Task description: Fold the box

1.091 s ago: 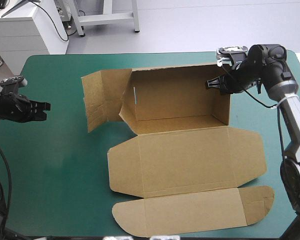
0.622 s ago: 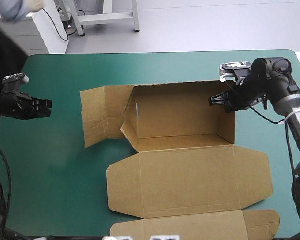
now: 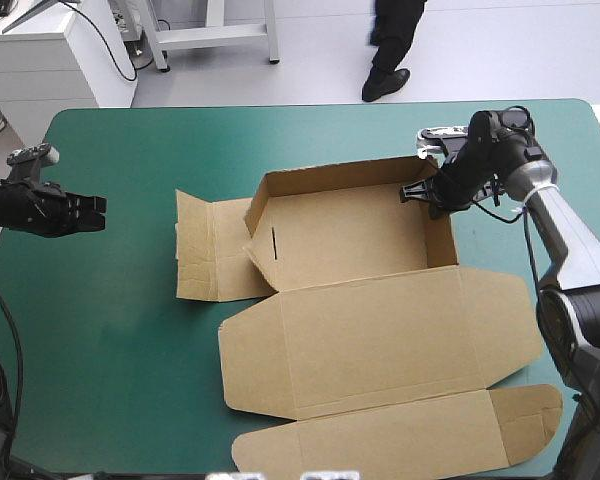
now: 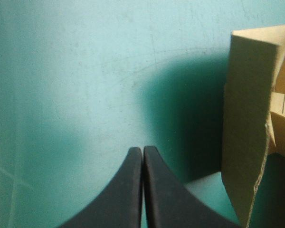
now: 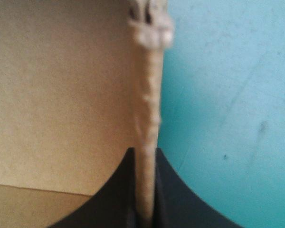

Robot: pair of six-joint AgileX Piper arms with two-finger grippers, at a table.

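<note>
The box (image 3: 350,240) sat mid-table, half formed: back and right walls up, left flap (image 3: 205,245) sticking up, lid flat toward the near edge. To do this step well, the right wall wanted a steady, upright hold with no twisting while the left side was raised. The right gripper (image 5: 145,154) was all but closed, pinching that wall's top edge. The left gripper (image 3: 95,212) was closed on nothing, over the cover (image 3: 110,330), well apart from the box.

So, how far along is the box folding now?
Done: the box has back and right walls raised. In hand: the right tool pinches the right wall. Left: the left flap sticks up and the lid lies flat; the left tool hovers shut.
</note>
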